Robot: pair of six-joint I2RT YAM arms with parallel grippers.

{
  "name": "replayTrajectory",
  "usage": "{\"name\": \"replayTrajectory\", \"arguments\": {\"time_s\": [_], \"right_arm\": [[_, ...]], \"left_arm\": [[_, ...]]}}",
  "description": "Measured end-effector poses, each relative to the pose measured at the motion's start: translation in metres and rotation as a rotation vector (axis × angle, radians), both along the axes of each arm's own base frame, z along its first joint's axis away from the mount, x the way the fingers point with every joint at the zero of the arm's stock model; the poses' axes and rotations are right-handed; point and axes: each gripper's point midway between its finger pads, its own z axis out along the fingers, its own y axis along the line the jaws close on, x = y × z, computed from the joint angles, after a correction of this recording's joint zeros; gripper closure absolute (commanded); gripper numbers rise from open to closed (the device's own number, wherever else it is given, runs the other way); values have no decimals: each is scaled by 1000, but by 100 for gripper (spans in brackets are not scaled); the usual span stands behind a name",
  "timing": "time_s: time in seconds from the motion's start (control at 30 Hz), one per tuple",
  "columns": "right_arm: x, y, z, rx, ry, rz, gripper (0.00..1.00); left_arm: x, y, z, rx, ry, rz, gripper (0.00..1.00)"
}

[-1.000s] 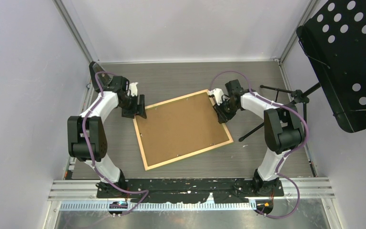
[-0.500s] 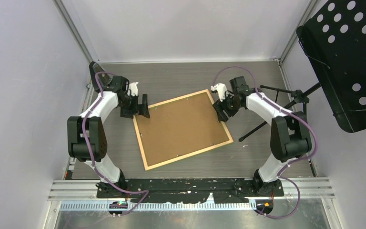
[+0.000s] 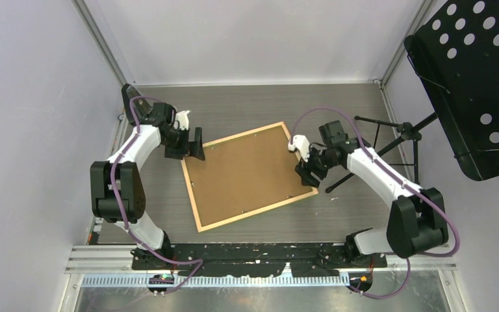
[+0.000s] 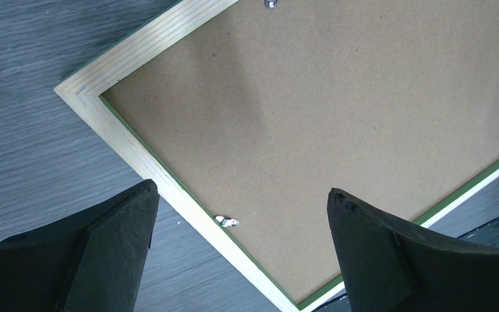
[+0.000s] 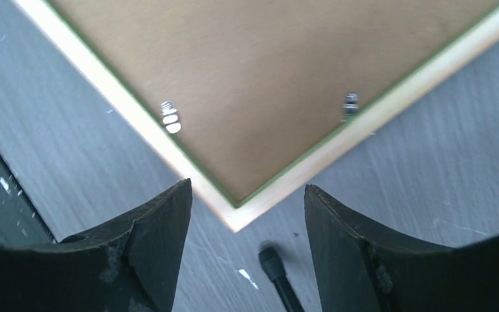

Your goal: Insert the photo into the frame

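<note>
Two grippers, both spread wide and empty: left gripper (image 4: 242, 194) above the far-left corner of the frame (image 4: 123, 136), right gripper (image 5: 247, 188) above its near-right corner. Frame flat on the table (image 3: 247, 104), wood back up, brown backing sheet (image 4: 338, 97) seated inside.
</note>
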Motion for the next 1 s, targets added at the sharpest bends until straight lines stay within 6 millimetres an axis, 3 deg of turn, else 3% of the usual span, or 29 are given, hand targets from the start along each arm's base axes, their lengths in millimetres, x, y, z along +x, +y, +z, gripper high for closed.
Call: {"name": "replayTrajectory", "arguments": {"time_s": [0.1, 0.23, 0.43, 0.77, 1.0], "right_arm": [[-29, 5, -7, -22, -16, 110, 30], [-52, 13, -16, -52, -24, 221, 30], [-73, 21, -32, -126, -56, 373, 30], [-64, 22, -50, -255, -95, 526, 31], [-55, 21, -58, -300, -98, 563, 43]], "left_arm": [[0, 0, 0, 6, -7, -19, 0], [-1, 1, -1, 13, -14, -41, 0], [-2, 1, 0, 17, -19, -58, 0], [0, 1, 18, 13, -69, -63, 0], [1, 0, 22, 7, -79, -65, 0]]}}
